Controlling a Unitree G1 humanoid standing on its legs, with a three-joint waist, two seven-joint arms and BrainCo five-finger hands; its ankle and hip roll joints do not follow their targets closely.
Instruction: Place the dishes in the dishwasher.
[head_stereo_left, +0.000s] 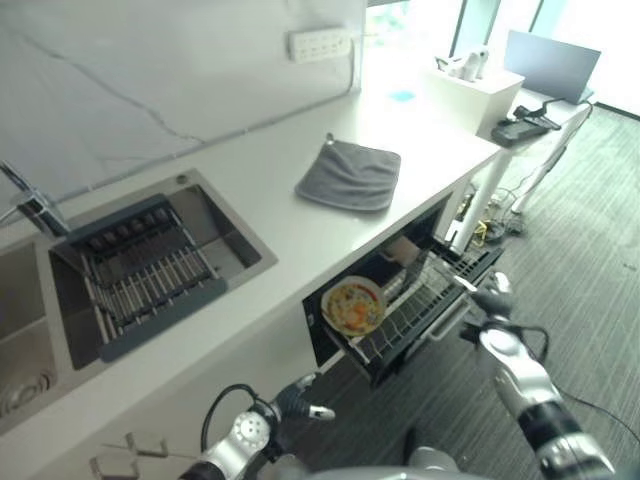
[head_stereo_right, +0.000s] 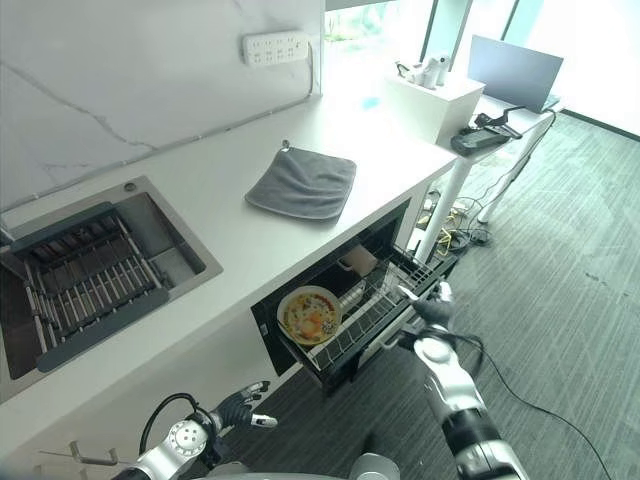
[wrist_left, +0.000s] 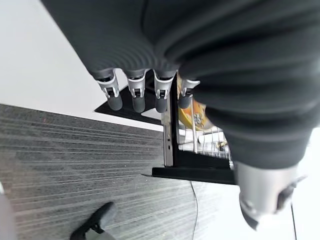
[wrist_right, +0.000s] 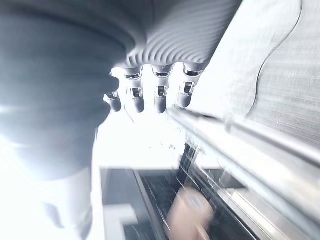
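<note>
The dishwasher drawer stands pulled out from under the white counter, its wire rack exposed. A round plate with an orange and yellow pattern stands on edge at the rack's left end; the left wrist view also catches the plate. A beige cup sits at the back of the rack. My right hand is at the drawer's front right corner, fingers straight just over the rack's metal rail, holding nothing. My left hand hangs low beside the drawer, fingers relaxed and empty.
A grey cloth lies on the counter above the drawer. To the left is a steel sink with a dark drying rack. A white box and a desk with a laptop stand far right. Grey carpet lies below.
</note>
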